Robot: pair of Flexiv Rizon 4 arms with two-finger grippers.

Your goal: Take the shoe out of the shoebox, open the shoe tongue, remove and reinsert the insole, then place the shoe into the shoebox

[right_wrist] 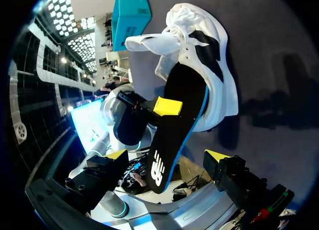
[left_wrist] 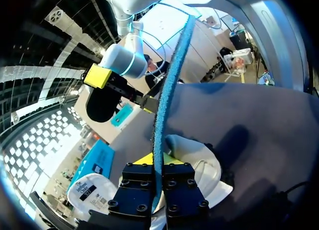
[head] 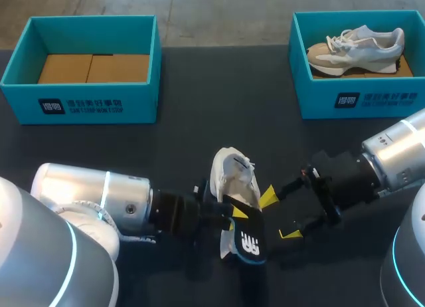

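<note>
Black flat foam insole (head: 249, 240) pinched by left end effector (head: 238, 214) at white fabric sneaker (head: 232, 174) heel; right end effector (head: 279, 216) wide open, empty. Could twist loose, snagging on reinsertion.

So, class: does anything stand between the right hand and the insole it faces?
Nothing visible does. The open right hand sits just beside the insole, with only open space between them. The left hand grips the insole from the other side, and the insole's far end is tucked into the white shoe.
</note>
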